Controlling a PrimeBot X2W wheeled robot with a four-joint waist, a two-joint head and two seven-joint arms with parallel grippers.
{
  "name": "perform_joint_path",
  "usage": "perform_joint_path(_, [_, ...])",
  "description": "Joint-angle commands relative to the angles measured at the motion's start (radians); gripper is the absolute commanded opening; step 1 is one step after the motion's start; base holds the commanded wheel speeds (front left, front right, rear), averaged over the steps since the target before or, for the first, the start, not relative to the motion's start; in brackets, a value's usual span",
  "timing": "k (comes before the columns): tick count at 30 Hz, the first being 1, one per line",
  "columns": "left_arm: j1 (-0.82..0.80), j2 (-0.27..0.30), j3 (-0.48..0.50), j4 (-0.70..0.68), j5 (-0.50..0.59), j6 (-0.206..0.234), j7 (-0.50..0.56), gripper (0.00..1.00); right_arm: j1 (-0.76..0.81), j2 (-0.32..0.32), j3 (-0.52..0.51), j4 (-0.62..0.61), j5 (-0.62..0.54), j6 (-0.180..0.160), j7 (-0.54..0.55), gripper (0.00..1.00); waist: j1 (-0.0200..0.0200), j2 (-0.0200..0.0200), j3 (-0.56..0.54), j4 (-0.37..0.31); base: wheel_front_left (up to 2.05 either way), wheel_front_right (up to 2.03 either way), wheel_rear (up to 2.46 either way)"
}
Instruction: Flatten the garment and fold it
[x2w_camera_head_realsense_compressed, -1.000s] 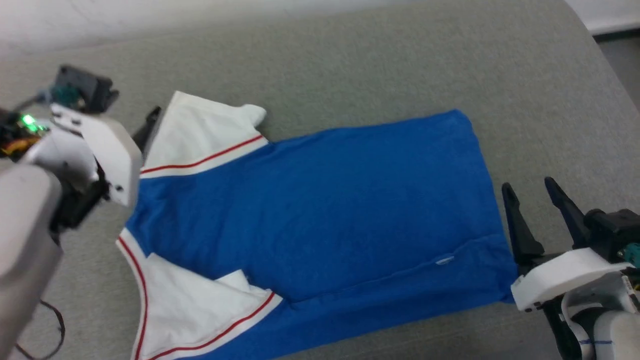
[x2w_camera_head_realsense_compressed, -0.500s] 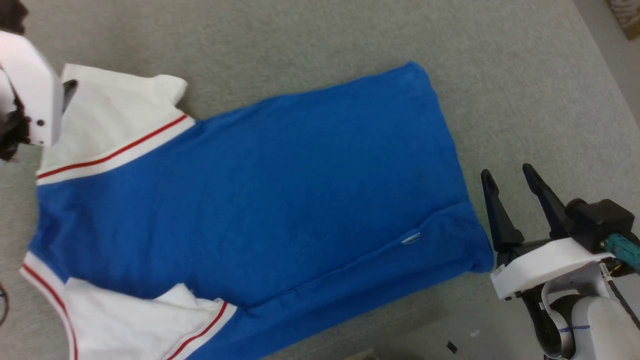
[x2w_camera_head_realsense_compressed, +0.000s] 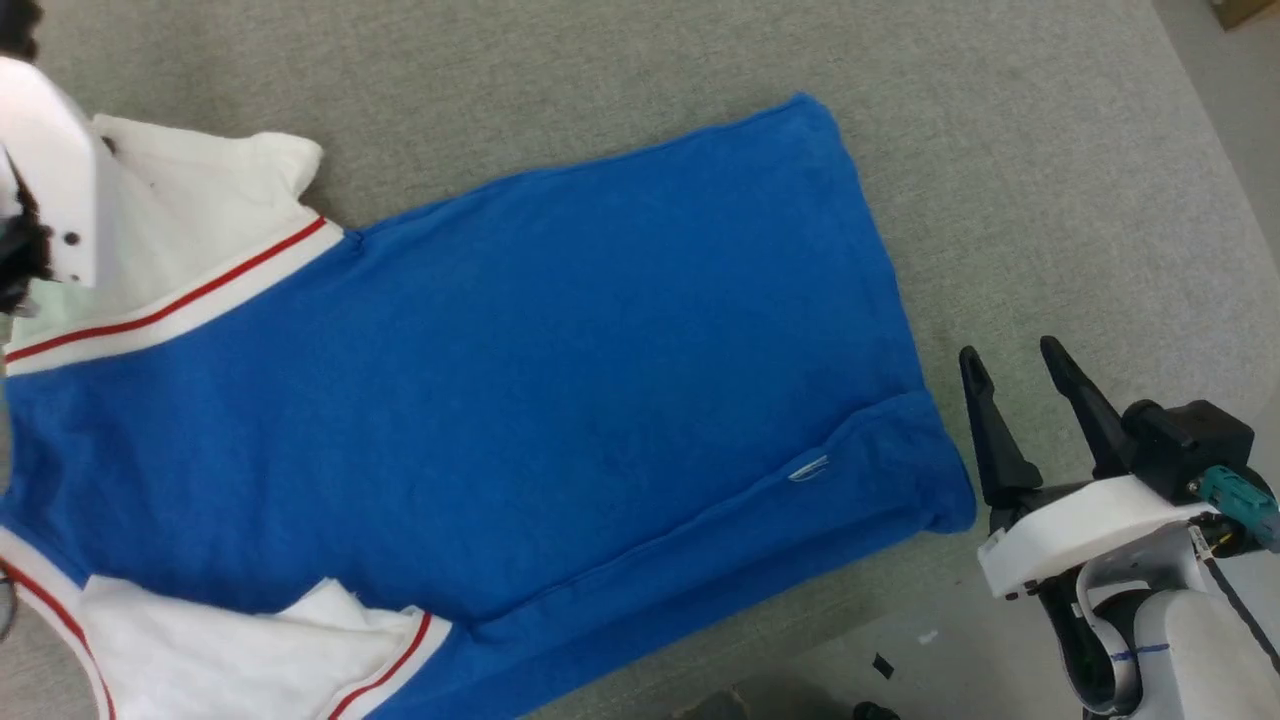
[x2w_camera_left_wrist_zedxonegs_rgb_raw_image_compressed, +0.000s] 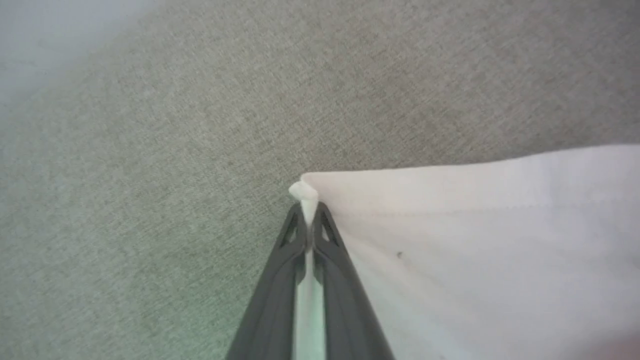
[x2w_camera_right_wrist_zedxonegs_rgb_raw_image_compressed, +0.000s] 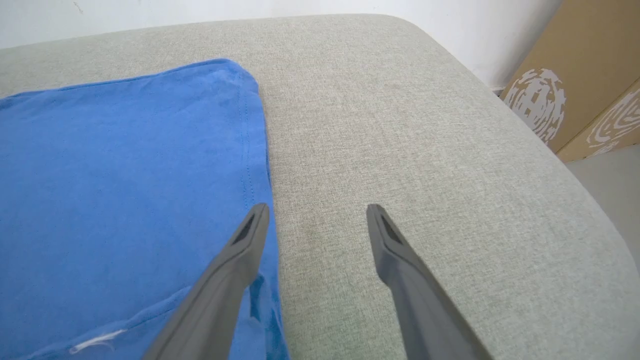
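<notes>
So the left gripper (x2w_camera_left_wrist_zedxonegs_rgb_raw_image_compressed: 309, 210) is clamped tight on the corner of a white sleeve (x2w_camera_left_wrist_zedxonegs_rgb_raw_image_compressed: 475, 225), at the far left of the shirt (x2w_camera_head_realsense_compressed: 560, 350). The right gripper (x2w_camera_head_realsense_compressed: 1010, 355) is spread wide with nothing held, just beside the hem on the right. The shirt is laid mostly flat, plain blue side up, on a grey cushion (x2w_camera_head_realsense_compressed: 1050, 130).

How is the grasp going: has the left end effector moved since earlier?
Yes. From beside the white sleeve, the left end effector closed in onto its corner and shut.
</notes>
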Motion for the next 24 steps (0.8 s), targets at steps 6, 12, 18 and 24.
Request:
perform_joint_path(6, [0.048, -0.034, -0.026, 0.014, 0.023, -0.007, -0.172, 0.0, -0.013, -0.022, -0.023, -0.006, -0.018, -0.002, 0.03, 1.0, 0.0, -0.0001, -0.081, 0.062, 0.0, 0.0, 0.0])
perform_joint_path(12, [0.091, -0.099, -0.039, 0.003, 0.051, 0.007, -0.343, 0.0, 0.014, -0.089, -0.074, -0.056, -0.003, -0.002, 0.114, 1.0, 0.0, -0.0001, -0.173, 0.158, 0.0, 0.0, 0.0])
perform_joint_path(18, [0.136, -0.154, -0.067, -0.059, 0.098, 0.031, -0.492, 0.0, 0.005, -0.223, -0.046, -0.096, 0.041, -0.002, 0.304, 1.0, 0.0, -0.0001, -0.229, 0.257, 0.0, 0.0, 0.0])
perform_joint_path(24, [0.205, -0.182, -0.097, -0.193, 0.148, 0.086, -0.593, 0.0, -0.097, -0.383, 0.024, -0.088, 0.126, -0.002, 0.459, 1.0, 0.0, -0.0001, -0.212, 0.338, 0.0, 0.0, 0.0])
